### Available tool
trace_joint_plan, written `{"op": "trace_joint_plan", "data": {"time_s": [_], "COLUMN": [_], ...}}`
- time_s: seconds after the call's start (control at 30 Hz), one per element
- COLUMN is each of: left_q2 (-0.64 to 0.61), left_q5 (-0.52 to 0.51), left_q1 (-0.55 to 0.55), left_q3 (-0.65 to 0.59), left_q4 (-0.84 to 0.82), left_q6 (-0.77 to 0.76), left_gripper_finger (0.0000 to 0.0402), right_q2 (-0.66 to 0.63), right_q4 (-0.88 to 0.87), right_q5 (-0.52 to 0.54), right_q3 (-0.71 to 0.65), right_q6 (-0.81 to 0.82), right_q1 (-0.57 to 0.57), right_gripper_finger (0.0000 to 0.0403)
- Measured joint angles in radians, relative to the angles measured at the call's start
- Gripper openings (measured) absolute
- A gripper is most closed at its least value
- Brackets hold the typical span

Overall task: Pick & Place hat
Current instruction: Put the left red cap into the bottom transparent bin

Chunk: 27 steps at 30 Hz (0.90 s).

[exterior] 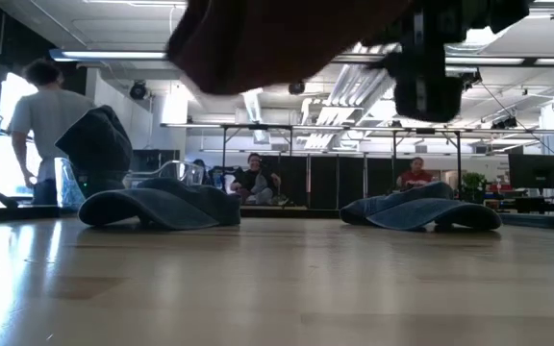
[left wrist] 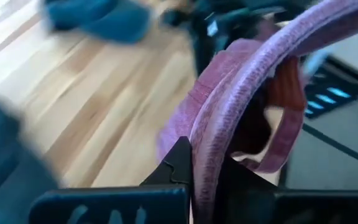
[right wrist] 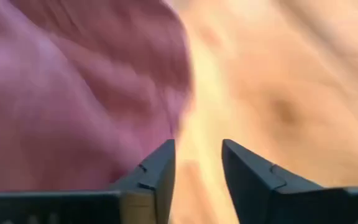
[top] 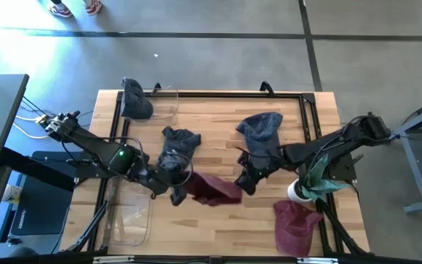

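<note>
The wooden table (top: 218,220) is framed by a black rail; bare wood lies open toward its near edge, in front of both grippers, while the far half is crowded.

The left gripper (top: 179,192) sits mid-table, and in its wrist view its fingers (left wrist: 180,163) are clamped together on the rim of a maroon hat (top: 215,189), the fabric pinched between them. The hat hangs clear of the wood, spreading away from this gripper toward the right gripper (top: 245,182), which is just beside the hat's other end. From the right wrist, its fingers (right wrist: 156,171) stand apart with bare wood showing in the gap, the maroon cloth just beside one finger; whether it touches cannot be told.

Just behind the left gripper lies a dark blue denim hat (top: 178,144); behind the right gripper lies a second blue denim hat (top: 261,129). A third denim hat (top: 135,99) is at the far left corner, well apart. A second maroon hat (top: 296,226) lies near the right arm's base, beside a white pot (top: 295,192) holding a green plant. A clear plastic tray (top: 129,216) sits at the near left edge.
</note>
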Motion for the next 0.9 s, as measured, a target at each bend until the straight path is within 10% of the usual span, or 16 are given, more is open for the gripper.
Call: {"op": "trace_joint_plan", "data": {"time_s": [0.2,0.5,0.9], "left_q2": [0.000,-0.008,-0.010], "left_q5": [0.076,0.303,0.501], "left_q1": [0.128,0.289,0.473], "left_q3": [-0.091,-0.186,-0.136], "left_q4": [-0.240,-0.077,0.100], "left_q6": [-0.152,-0.129,-0.073], "left_gripper_finger": [0.0003,0.0001,0.0001], "right_q2": [-0.137,-0.189,0.179], "right_q4": [-0.291,-0.051,-0.453], "right_q5": [0.253,0.417,0.650], "right_q3": [0.000,0.011,0.592], "right_q6": [-0.015,-0.159,-0.618], "right_q1": [-0.016,0.231,0.328], "right_gripper_finger": [0.0135,0.0064,0.0005]}}
